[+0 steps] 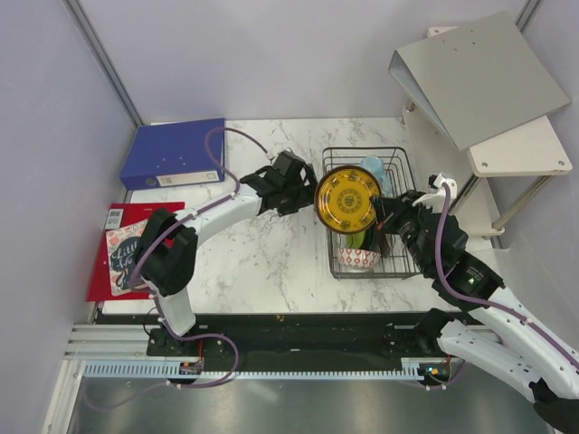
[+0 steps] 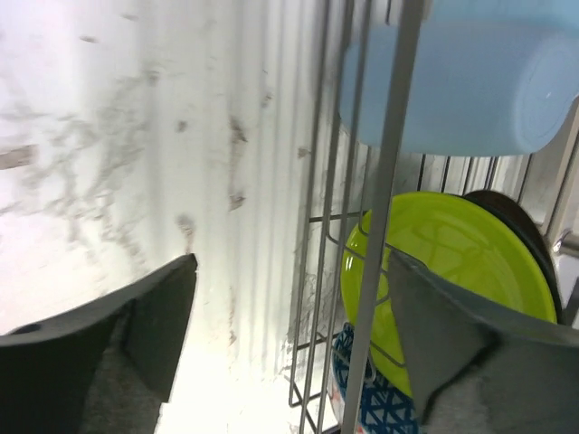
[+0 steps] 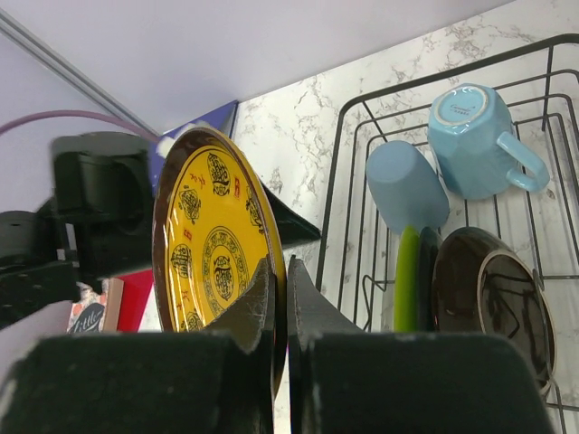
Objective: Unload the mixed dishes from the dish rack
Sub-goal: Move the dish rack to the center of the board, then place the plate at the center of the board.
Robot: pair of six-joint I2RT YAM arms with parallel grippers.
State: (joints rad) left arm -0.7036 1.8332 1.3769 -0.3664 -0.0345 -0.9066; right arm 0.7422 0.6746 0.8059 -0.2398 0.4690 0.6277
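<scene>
The yellow-brown patterned plate (image 1: 347,199) (image 3: 213,244) is held roughly flat above the black wire dish rack (image 1: 403,163), its rim pinched in my shut right gripper (image 1: 378,215) (image 3: 282,264). My left gripper (image 1: 303,190) (image 2: 291,262) is open at the plate's left edge, with only a rack wire (image 2: 380,226) between its fingers. In the rack stand a lime green plate (image 2: 443,271) (image 3: 407,280) and a black plate (image 3: 493,303). Two light blue cups (image 3: 407,185) (image 3: 470,140) lie behind them. A blue patterned bowl (image 2: 371,398) and a red-and-white bowl (image 1: 356,259) sit at the near end.
A blue ring binder (image 1: 174,154) lies at the back left and a red book (image 1: 127,249) at the left edge. A white shelf (image 1: 520,149) bearing a grey binder (image 1: 479,77) stands right of the rack. Marble table top (image 1: 262,262) lies left of the rack.
</scene>
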